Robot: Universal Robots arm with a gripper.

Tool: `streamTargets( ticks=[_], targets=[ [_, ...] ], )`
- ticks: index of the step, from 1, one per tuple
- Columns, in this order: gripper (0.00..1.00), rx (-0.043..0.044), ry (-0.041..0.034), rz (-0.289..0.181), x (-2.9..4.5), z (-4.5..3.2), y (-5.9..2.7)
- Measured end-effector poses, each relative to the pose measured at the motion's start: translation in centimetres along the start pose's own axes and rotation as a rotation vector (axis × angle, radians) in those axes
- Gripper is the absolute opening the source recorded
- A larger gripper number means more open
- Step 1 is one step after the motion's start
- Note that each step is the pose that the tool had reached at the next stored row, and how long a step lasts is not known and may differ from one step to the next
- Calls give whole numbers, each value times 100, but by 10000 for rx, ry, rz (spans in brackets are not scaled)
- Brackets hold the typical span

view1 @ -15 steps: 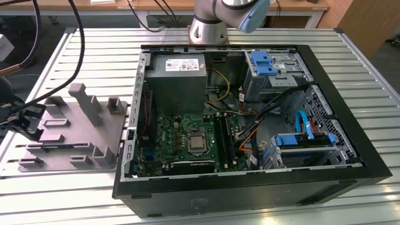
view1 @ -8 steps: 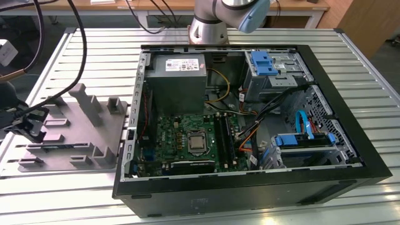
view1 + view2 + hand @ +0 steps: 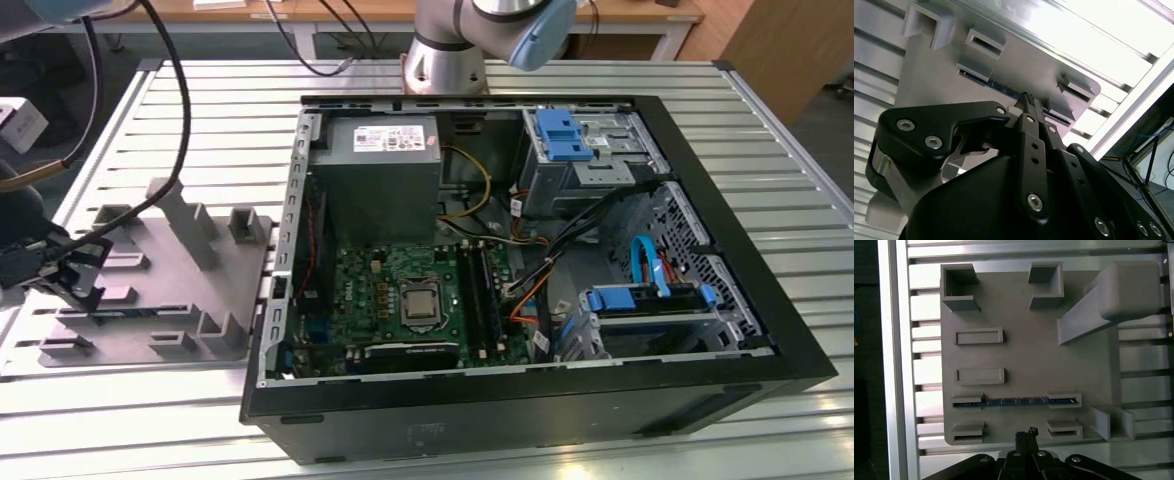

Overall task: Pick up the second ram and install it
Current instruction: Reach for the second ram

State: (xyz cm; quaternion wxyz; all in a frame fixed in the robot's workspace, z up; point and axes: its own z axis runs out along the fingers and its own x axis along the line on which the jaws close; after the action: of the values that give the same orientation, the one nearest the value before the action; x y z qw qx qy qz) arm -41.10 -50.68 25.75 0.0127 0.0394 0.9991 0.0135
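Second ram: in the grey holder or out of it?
In. In the first wrist view the second ram stands on edge between two blocks of the grey holder; the gripper is apart from it.

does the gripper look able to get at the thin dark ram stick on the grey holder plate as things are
Probably yes. The thin dark ram stick stands on edge in grey holder blocks with nothing over it, and the gripper hovers close by, though it looks shut.

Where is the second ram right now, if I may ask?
In the first wrist view the second ram sits on edge, spanning two holder blocks on the grey plate, near the pincer.
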Motion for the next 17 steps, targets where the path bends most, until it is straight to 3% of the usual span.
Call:
streamTargets(
  ticks=[2, 5, 6, 17],
  targets=[
    [10, 6, 54, 4, -1, 16, 1],
    [10, 33, 416, 12, -13, 35, 2],
    [10, 46, 486, 10, -20, 42, 3],
    [10, 51, 500, -117, -45, 174, 117]
  ],
)
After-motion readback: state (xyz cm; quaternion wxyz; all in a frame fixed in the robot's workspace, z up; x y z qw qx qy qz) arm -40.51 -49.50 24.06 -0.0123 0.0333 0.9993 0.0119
